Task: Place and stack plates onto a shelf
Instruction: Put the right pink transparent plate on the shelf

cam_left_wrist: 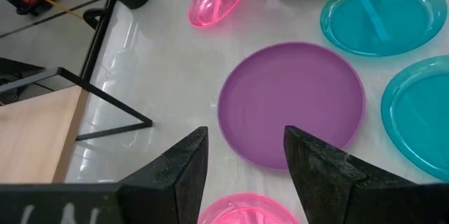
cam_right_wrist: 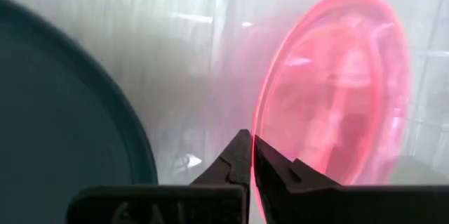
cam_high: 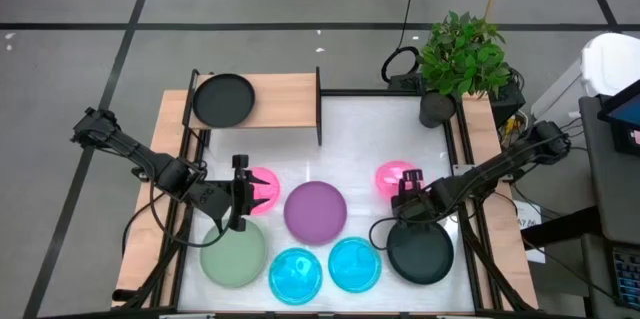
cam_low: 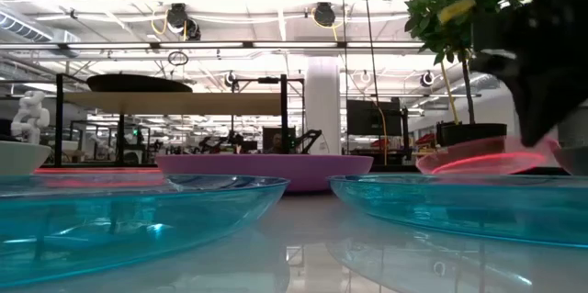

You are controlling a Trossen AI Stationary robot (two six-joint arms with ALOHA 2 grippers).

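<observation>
**Operator:** One plate is up so far: a black plate (cam_high: 223, 100) sits on the shelf (cam_high: 285, 99) at its left end. Seven wait on the white table (cam_high: 360, 134). My right gripper (cam_high: 408, 199) has pinched its fingers onto the rim of the right pink plate (cam_high: 393, 177), which is tilted up on edge in the right wrist view.

**Observer:** And your left?

**Operator:** The left gripper (cam_high: 240, 191) hangs with its fingers spread over the left pink plate (cam_high: 262, 187), holding nothing. The purple plate (cam_high: 315, 210) lies just past it.

**Observer:** What worries you?

**Operator:** That rim pinch. The plate is thin, glossy and translucent, gripped at one edge only, so I judge it could swivel or slip out on the lift. It could also clip the second black plate (cam_high: 420, 250) lying right beside it.

**Observer:** Which camera do you trust?

**Operator:** The high view gives me the layout: sage plate (cam_high: 233, 254), two cyan plates (cam_high: 296, 274) and the plant (cam_high: 462, 54) near the right arm. Only the right wrist view shows the rim between the fingertips. The low view shows that plate's far edge raised off the table.
</observation>
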